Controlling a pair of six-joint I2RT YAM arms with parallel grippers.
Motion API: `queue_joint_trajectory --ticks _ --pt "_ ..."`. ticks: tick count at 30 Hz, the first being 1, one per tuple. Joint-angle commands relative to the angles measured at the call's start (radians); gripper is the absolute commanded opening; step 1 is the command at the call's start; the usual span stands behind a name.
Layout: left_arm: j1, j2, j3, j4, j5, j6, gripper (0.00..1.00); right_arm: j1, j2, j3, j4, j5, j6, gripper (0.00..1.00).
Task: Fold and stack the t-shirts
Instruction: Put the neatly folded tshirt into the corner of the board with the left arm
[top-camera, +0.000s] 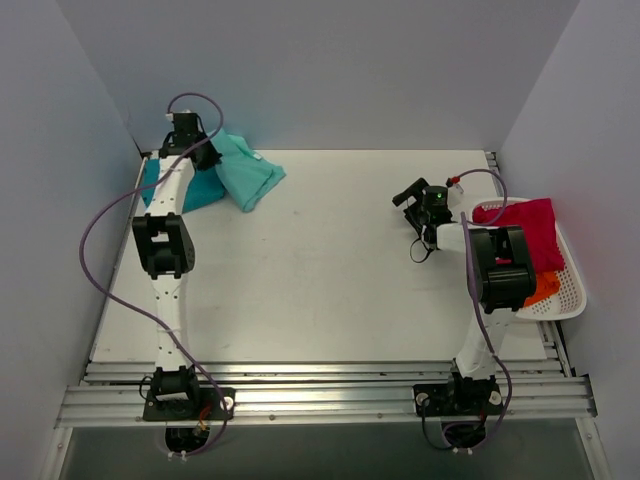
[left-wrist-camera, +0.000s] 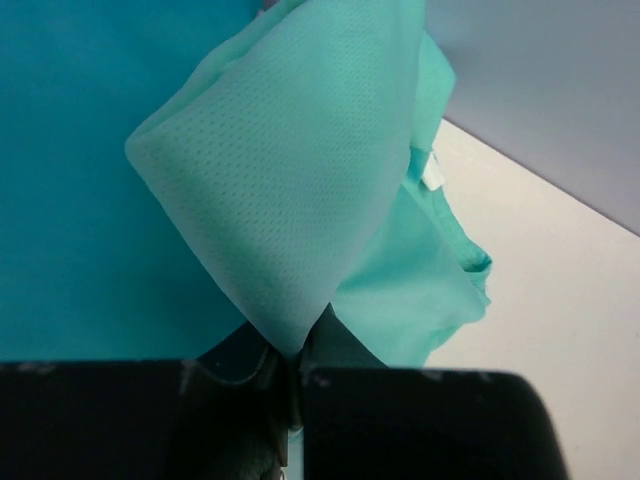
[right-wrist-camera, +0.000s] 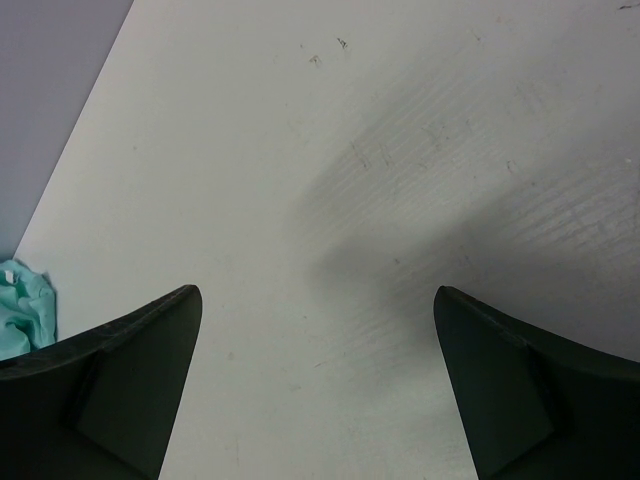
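Observation:
Two t-shirts lie bunched at the table's far left corner. The mint-green t-shirt (top-camera: 250, 175) lies partly over the teal-blue t-shirt (top-camera: 205, 190). My left gripper (top-camera: 190, 135) reaches over them and is shut on a fold of the mint-green t-shirt (left-wrist-camera: 290, 200), which rises in a cone from the pinched tip between the jaws (left-wrist-camera: 288, 350). The teal-blue t-shirt (left-wrist-camera: 80, 180) lies under it to the left. My right gripper (top-camera: 412, 193) hovers open over bare table at the right, its fingers (right-wrist-camera: 150, 350) wide apart with nothing between them. A scrap of mint-green cloth (right-wrist-camera: 20, 310) shows at that view's left edge.
A white basket (top-camera: 565, 290) at the table's right edge holds a dark red cloth (top-camera: 525, 225) and something orange (top-camera: 542, 288). Grey walls close in the left, back and right sides. The right arm stands beside the basket.

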Motion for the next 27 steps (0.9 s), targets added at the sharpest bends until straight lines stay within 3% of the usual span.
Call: queue_joint_trajectory --ticks 1,5,9,11,12,13,14,15,16,20,27 --pt "0.108 -0.070 0.045 0.007 0.067 0.100 0.02 0.000 0.008 -0.006 0.009 -0.043 0.017 0.97" --pt "0.171 -0.041 0.138 -0.016 0.088 0.128 0.02 0.014 0.025 0.008 0.017 -0.052 0.023 0.97" --pt "0.222 -0.077 0.112 -0.022 -0.006 0.108 0.02 0.022 0.045 0.033 0.014 -0.069 0.024 0.96" --pt "0.242 -0.088 0.060 -0.015 -0.034 0.076 0.10 0.023 0.051 0.036 0.015 -0.069 0.023 0.96" --pt "0.260 -0.087 0.048 -0.016 -0.082 0.056 0.19 0.025 0.052 0.037 0.015 -0.069 0.024 0.96" --pt "0.271 -0.082 0.040 -0.019 -0.089 0.041 0.42 0.023 0.057 0.039 0.015 -0.072 0.023 0.96" --pt "0.280 -0.074 0.042 -0.037 -0.097 0.015 0.85 0.025 0.060 0.039 0.017 -0.077 0.023 0.96" --pt "0.294 -0.055 0.051 -0.059 -0.124 -0.004 0.98 0.026 0.063 0.042 0.017 -0.078 0.023 0.96" --pt "0.303 -0.045 0.060 -0.079 -0.146 -0.021 0.94 0.026 0.068 0.040 0.017 -0.080 0.021 0.96" --pt "0.334 -0.073 0.011 -0.128 -0.282 -0.120 0.94 0.026 0.066 0.039 0.017 -0.085 0.015 0.96" --pt "0.331 -0.451 -0.497 0.181 -0.550 -0.165 0.94 0.026 0.055 0.037 0.006 -0.088 0.007 0.96"
